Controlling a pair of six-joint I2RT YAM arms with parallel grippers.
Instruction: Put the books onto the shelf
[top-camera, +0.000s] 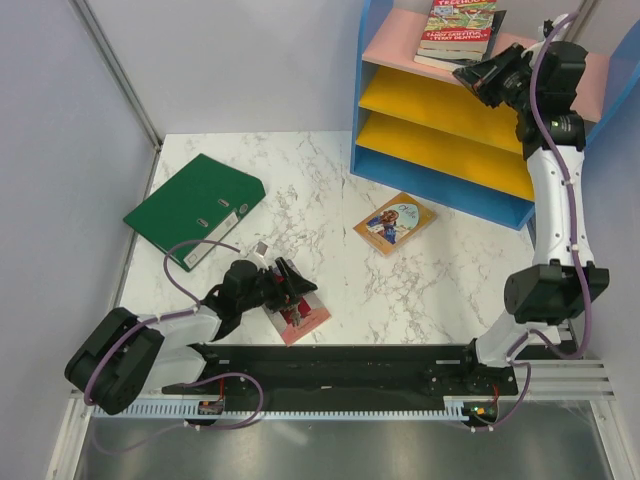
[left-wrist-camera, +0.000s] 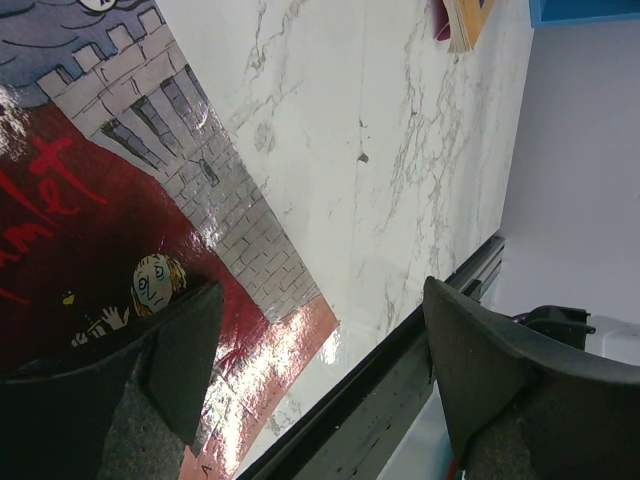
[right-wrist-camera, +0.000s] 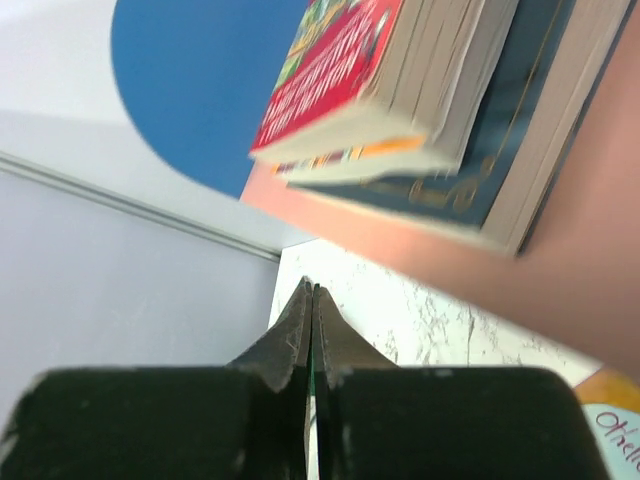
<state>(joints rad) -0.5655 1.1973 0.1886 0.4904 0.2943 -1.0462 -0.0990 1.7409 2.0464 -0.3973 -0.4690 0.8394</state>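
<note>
Three books (top-camera: 460, 32) lie stacked on the pink top board of the shelf (top-camera: 400, 55): a red one (right-wrist-camera: 340, 75) on top, a dark blue one (right-wrist-camera: 470, 190) at the bottom. My right gripper (top-camera: 472, 76) (right-wrist-camera: 312, 300) is shut on nothing, just in front of that stack. The tan Othello book (top-camera: 395, 222) lies flat on the table. A pink-red book with a castle on its cover (top-camera: 300, 316) (left-wrist-camera: 150, 200) lies near the table's front edge. My left gripper (top-camera: 292, 290) (left-wrist-camera: 322, 300) hovers open over its far half, one finger above the cover.
A big green binder (top-camera: 195, 208) lies at the back left of the marble table. The shelf's two yellow boards (top-camera: 440, 110) face the table. A black rail (left-wrist-camera: 400, 400) runs along the near edge, close under my left gripper.
</note>
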